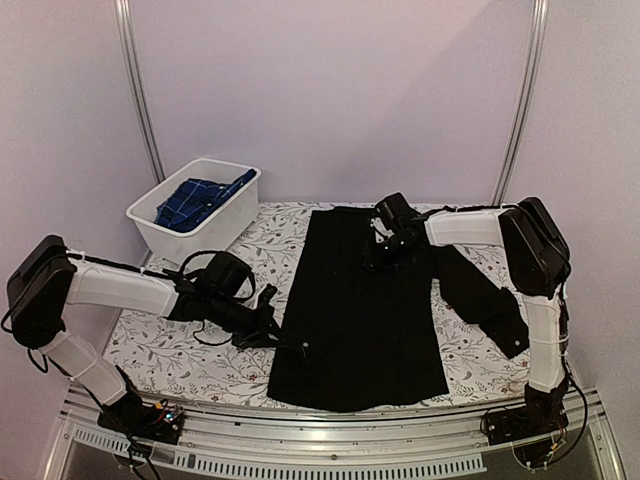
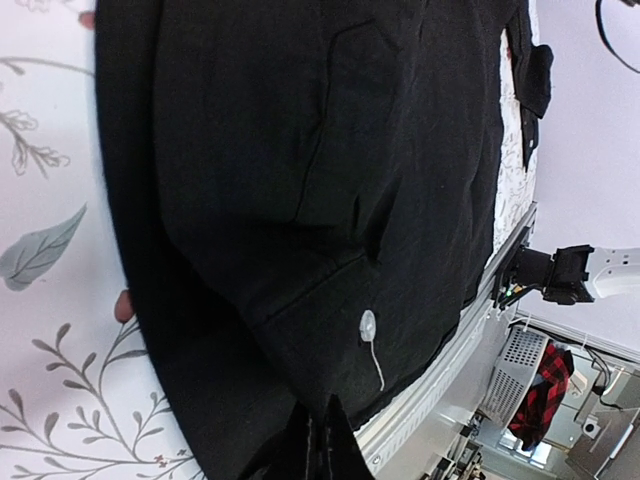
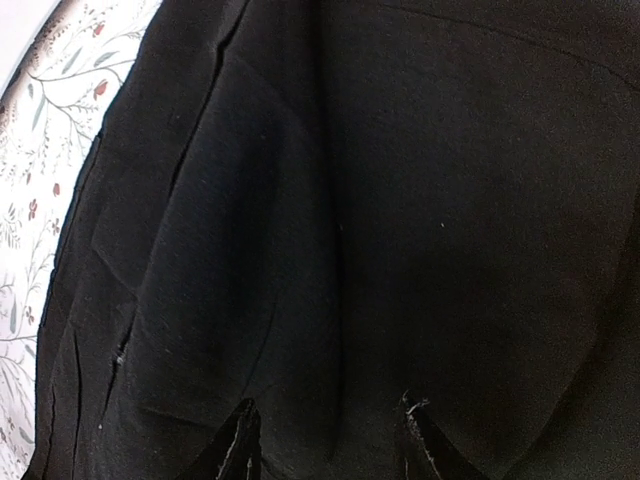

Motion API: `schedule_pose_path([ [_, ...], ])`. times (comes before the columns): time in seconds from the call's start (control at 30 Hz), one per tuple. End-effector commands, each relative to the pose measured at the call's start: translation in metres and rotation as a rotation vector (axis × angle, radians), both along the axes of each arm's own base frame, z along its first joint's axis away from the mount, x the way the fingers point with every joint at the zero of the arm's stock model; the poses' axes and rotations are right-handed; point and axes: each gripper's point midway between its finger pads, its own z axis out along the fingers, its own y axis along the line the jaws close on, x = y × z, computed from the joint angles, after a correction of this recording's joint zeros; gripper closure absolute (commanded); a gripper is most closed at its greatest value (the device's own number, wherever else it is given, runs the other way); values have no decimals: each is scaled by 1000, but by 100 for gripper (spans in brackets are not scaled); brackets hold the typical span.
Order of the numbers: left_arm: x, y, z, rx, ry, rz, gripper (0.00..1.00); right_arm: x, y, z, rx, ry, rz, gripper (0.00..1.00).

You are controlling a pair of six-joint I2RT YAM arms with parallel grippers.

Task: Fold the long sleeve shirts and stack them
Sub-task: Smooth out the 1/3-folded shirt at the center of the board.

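Observation:
A black long sleeve shirt (image 1: 360,320) lies flat on the flower-patterned table (image 1: 170,350), its body folded into a long panel and one sleeve (image 1: 485,295) trailing off to the right. My left gripper (image 1: 270,325) is shut, low at the shirt's left edge; in the left wrist view its tips (image 2: 322,445) sit together over black cloth (image 2: 300,150) near a pale button (image 2: 368,324) with a loose thread. My right gripper (image 1: 392,255) hovers over the shirt's upper part, open, with its fingers (image 3: 330,440) apart above the cloth (image 3: 400,200). The blue plaid shirt (image 1: 200,198) lies bunched in the tub.
A white plastic tub (image 1: 225,225) stands at the back left corner of the table. The metal front rail (image 1: 300,445) runs just below the shirt's hem. Slanted frame posts (image 1: 140,90) rise behind the table.

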Motion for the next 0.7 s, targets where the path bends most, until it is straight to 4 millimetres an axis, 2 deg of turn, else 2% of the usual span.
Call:
schedule_pose_path([
  [0.0,12,-5,16,-30,-44,-10,100,6,11,1,-11,-6,8,57],
  [0.13,19,-7,28,-51,-61,-6,100,7,11,-6,-31,9,8,64],
  [0.4,24,-7,49,-92,-76,4,100,5,10,-19,-55,41,13,68],
  [0.53,24,-6,54,-97,-74,7,100,5,11,-19,-54,45,15,77],
  [0.67,18,-3,57,-94,-59,-6,100,7,11,-7,-56,30,11,92],
])
